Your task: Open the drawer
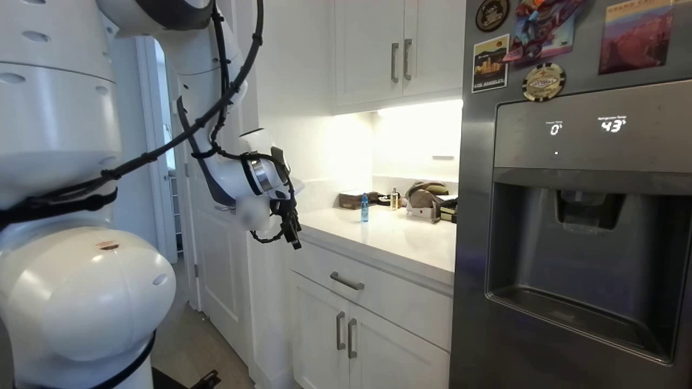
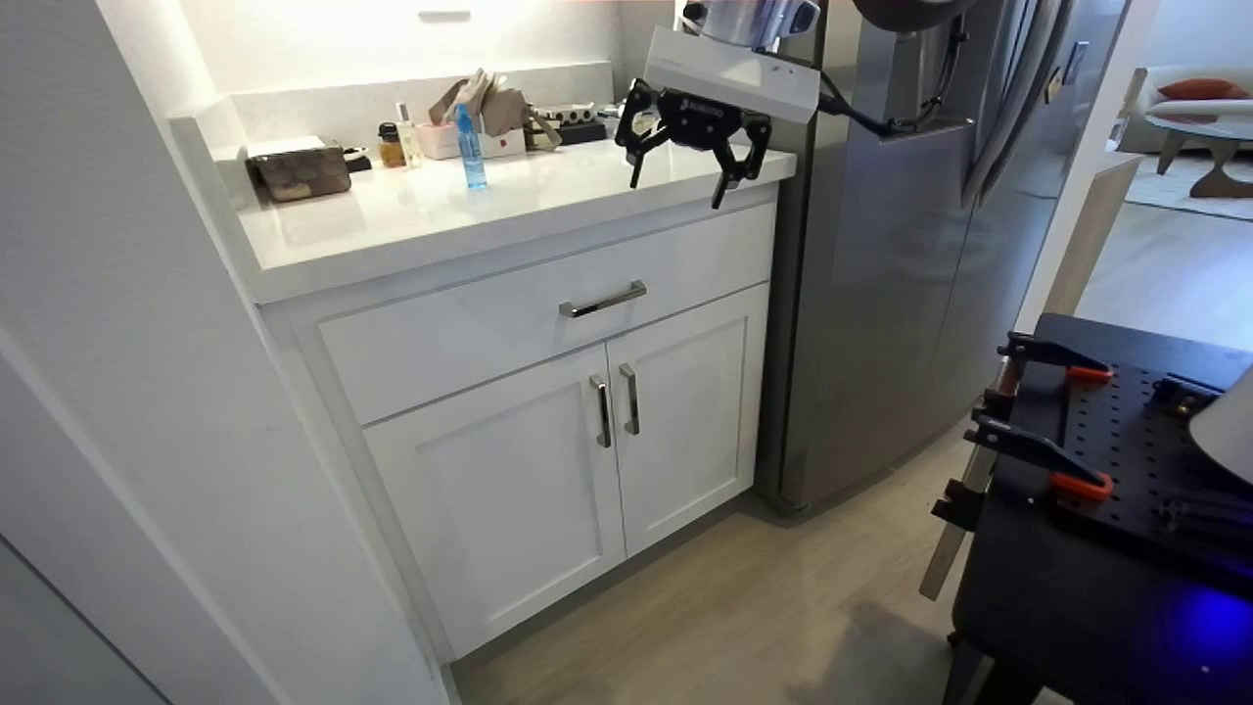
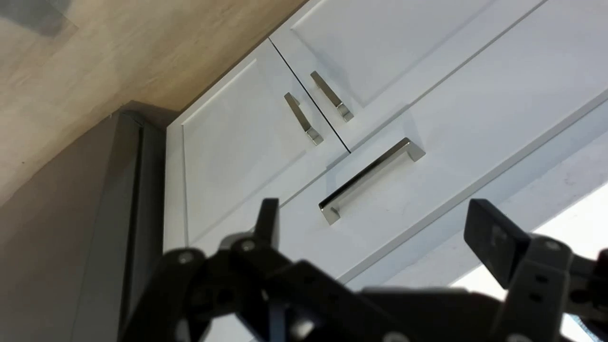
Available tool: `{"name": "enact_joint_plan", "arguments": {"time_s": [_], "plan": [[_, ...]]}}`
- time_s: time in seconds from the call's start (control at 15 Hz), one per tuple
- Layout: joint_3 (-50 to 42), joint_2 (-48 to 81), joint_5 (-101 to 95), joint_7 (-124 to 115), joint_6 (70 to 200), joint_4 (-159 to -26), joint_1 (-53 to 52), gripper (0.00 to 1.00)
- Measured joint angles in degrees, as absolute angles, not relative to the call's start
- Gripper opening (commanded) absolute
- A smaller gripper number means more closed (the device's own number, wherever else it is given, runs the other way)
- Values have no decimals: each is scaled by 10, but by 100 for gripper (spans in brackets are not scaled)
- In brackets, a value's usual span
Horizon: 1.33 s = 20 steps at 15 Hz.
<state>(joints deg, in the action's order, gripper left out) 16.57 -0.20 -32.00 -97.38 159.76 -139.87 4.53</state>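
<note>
The white drawer (image 1: 400,300) is shut under the countertop. Its front also shows in an exterior view (image 2: 460,338) and in the wrist view (image 3: 456,128); its inside is hidden. Its horizontal metal bar handle (image 1: 347,281) shows in both exterior views (image 2: 603,300) and runs diagonally in the wrist view (image 3: 370,175). My black gripper (image 2: 677,194) is open and empty. It is apart from the handle, above it and toward the fridge side. In the wrist view the handle lies beyond the spread fingertips (image 3: 373,209). The gripper also shows from the side in an exterior view (image 1: 296,242).
Two white cabinet doors (image 2: 499,509) with vertical handles are below the drawer. The countertop (image 2: 392,220) holds a blue bottle (image 2: 470,147), a brown pouch (image 2: 303,174) and other items. A grey fridge (image 2: 871,294) stands beside the cabinet. A black table (image 2: 1018,578) with clamps is opposite.
</note>
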Motion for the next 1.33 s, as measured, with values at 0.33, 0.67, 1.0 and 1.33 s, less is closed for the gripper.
{"name": "enact_joint_plan", "arguments": {"time_s": [0.33,0.67,1.0,1.33], "plan": [[154,15,-388,-1164,1599,-1399,49,100],[133,67,-452,-1334,1606,-1378,49,100],[121,166,-455,-1359,1639,-1315,49,100],[98,253,-458,-1368,1643,-1229,35,100]]}}
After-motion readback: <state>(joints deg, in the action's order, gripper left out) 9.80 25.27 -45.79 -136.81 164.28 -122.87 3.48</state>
